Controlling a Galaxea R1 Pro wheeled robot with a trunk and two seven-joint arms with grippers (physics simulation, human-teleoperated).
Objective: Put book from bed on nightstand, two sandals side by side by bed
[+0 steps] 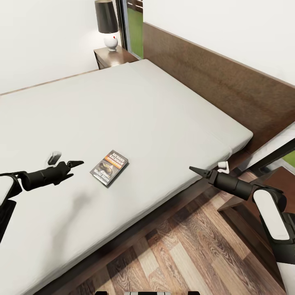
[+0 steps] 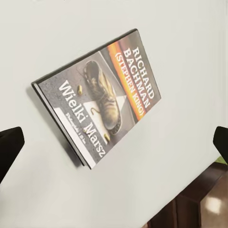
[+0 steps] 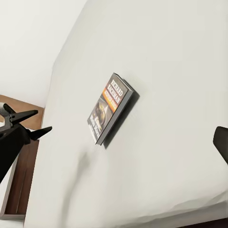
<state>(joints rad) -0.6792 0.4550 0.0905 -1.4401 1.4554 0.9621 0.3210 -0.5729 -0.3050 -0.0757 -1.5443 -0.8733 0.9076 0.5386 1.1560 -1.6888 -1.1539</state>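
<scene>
Wood-plank floor [image 1: 180, 246] runs along the near edge of the large low bed [image 1: 135, 102] w/ pale grey-white mattress, dark brown frame and tall headboard. Black left gripper [image 1: 73, 167] hovers over the mattress, fingers spread wide, aimed at the small thin paperback book [image 1: 109, 167] just beside its tips but not touching. In the left wrist view the book [image 2: 102, 99] lies flat, cover up: white "RICHARD BACHMAN" lettering, orange band, brown boot picture, between the two dark fingertips [image 2: 9, 145]. Black right gripper [image 1: 196, 170] hangs over the bed's near edge, well apart from the book [image 3: 110, 108]; whether it is open or closed can't be told. Far corner: dark brown wooden nightstand [image 1: 105, 57] carrying a black-shaded lamp [image 1: 107, 22] on a white base.
</scene>
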